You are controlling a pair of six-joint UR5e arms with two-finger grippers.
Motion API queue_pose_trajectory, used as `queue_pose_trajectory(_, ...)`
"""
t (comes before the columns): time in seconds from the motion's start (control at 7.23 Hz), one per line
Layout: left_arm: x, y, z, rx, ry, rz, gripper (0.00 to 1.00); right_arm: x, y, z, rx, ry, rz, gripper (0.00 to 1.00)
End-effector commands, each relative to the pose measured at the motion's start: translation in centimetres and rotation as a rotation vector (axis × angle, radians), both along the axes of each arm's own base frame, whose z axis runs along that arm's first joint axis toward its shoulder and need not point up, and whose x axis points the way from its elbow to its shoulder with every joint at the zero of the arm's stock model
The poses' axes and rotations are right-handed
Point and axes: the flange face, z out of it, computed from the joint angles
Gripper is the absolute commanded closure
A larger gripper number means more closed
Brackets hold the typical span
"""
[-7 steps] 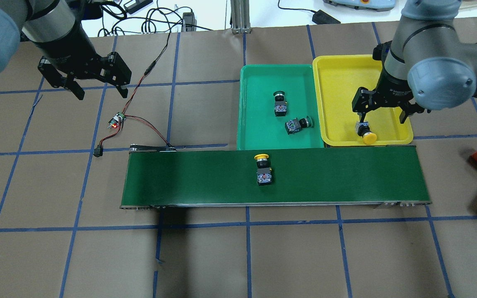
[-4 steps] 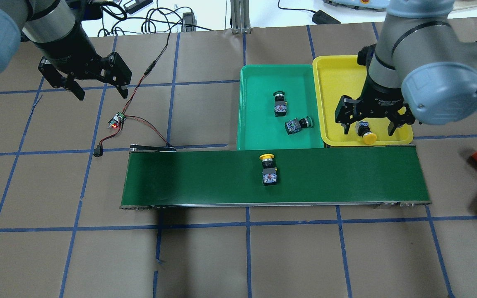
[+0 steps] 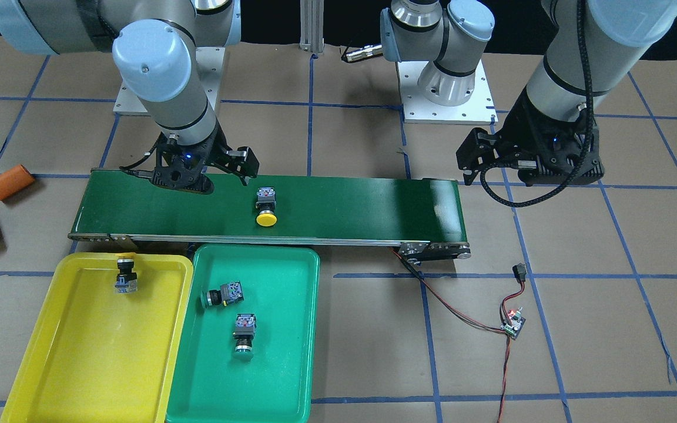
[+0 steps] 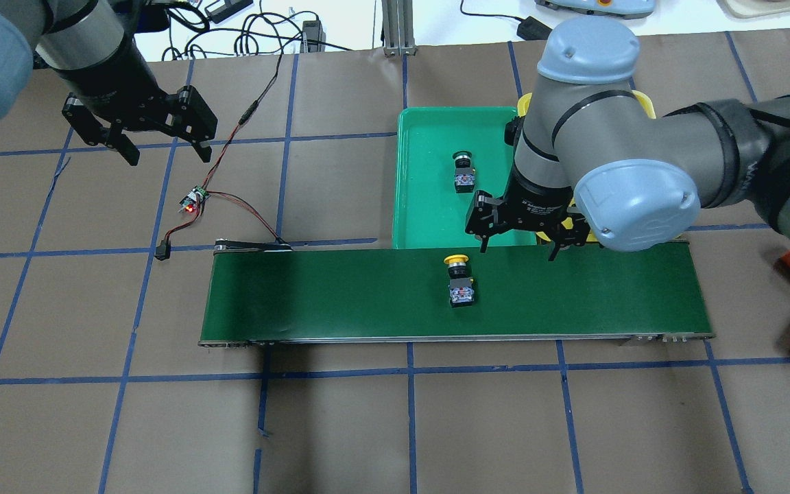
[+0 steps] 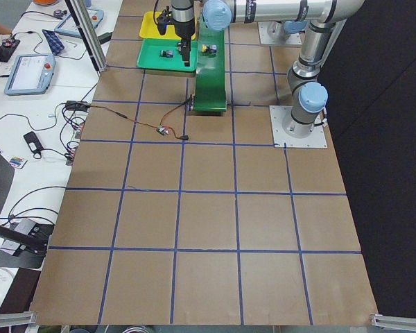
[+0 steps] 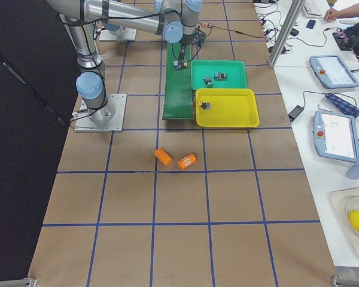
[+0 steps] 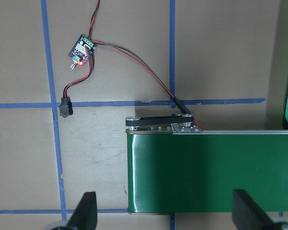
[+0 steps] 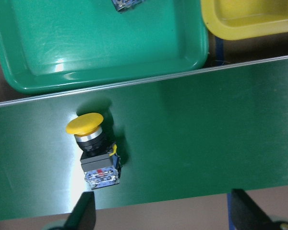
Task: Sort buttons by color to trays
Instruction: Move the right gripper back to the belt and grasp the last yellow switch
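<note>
Light: bright, even, overhead.
Shadows: soft, faint.
Glare: pale sheen on conveyor belt [image 8: 182, 139].
Focus: crisp; wrist views' lower edges soft.

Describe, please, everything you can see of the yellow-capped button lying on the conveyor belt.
The yellow button lies on its side on the dark-green conveyor belt, touching nothing else. It has a round, glossy yellow mushroom cap, a silvery collar, a black neck and a grey switch block whose end shows red and blue marks. The cap points toward the green tray; the open right gripper hangs nearby, not touching.
</note>
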Motion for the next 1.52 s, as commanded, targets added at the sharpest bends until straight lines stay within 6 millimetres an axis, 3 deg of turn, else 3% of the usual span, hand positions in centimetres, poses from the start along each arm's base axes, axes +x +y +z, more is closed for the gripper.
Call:
queue_pose_trajectory(0.0, 0.0, 0.1, 0.0, 0.000, -0.001, 0.000, 0.00, 0.6, 0.1, -2.7, 0.050, -0.019, -0.004, 0.00)
queue_pose_trajectory(0.28, 0.0, 0.0, 0.1, -0.001, -0.001, 0.000, 0.00, 0.9, -0.7, -6.2, 0.105, -0.010, 0.000, 0.00)
queue_pose_trajectory(0.55, 0.0, 0.0, 0.0, 0.000, 0.000, -0.002, 0.00, 1.0, -1.2, -7.4, 0.114, -0.009, 0.001, 0.00)
queue_pose_trajectory(0.69, 0.1, -0.1, 0.1, -0.001, 0.000, 0.001, 0.00, 1.0, -1.4, -8.2, 0.129, -0.005, 0.001, 0.07)
queue_pose_trajectory(0.83, 0.1, 0.0, 0.2, -0.003, 0.000, 0.000, 0.00, 1.0, -1.5, -8.6, 0.135, -0.002, 0.002, 0.31)
queue_pose_trajectory(0.97, 0.1, -0.1, 0.1, -0.002, 0.000, 0.000, 0.00, 1.1, -1.5, -8.8, 0.140, -0.006, -0.001, 0.70)
queue_pose_trajectory(1.25, 0.1, -0.1, 0.1, -0.002, 0.000, 0.000, 0.00, 1.0, -1.5, -8.8, 0.138, 0.005, 0.006, 0.99)
queue_pose_trajectory(1.38, 0.1, -0.1, 0.1, -0.003, 0.000, 0.001, 0.00, 0.9, -2.1, -7.9, 0.115, 0.007, 0.014, 1.00)
